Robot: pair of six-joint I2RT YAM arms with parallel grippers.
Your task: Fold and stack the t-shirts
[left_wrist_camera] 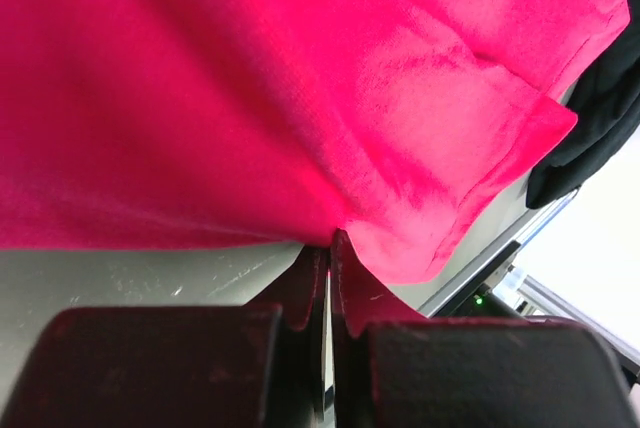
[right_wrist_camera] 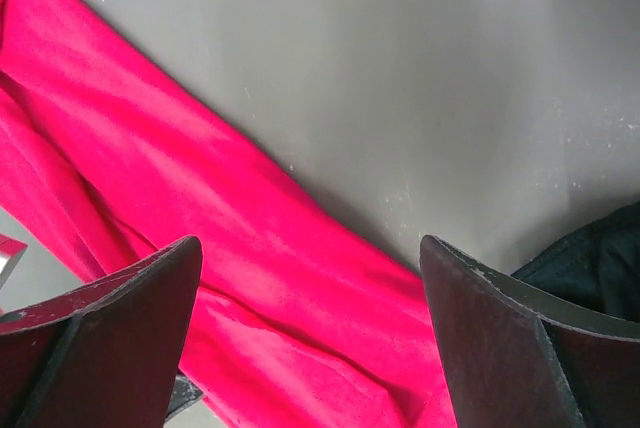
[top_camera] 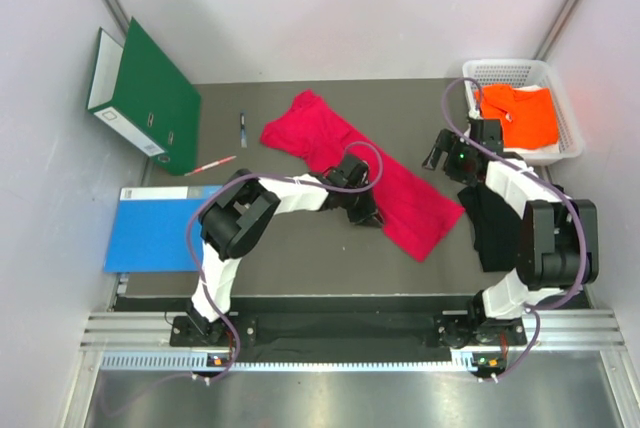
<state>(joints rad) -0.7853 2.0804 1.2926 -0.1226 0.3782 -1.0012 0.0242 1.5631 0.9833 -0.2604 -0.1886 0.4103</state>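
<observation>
Zero stacked: left gripper [left_wrist_camera: 328, 248] is clamping crimson t-shirt's [top_camera: 410, 198] 7 o'clock edge; right gripper [right_wrist_camera: 310, 278] is gaping; black t-shirt [top_camera: 492, 228] and orange t-shirt [top_camera: 525, 118] are waiting.

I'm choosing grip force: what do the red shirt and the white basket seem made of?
Red shirt: soft knit cloth, likely cotton jersey, matte; fine fuzzy texture and a folded hem show. White basket: probably rigid plastic, smooth; moulded lattice walls.

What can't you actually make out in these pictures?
Black t-shirt: top view, the right arm covers much of it.
Orange t-shirt: top view, its underside sits hidden in the white basket.
Red t-shirt: left wrist view, cut off by the frame edges.
Pen: top view, too small for detail.
</observation>
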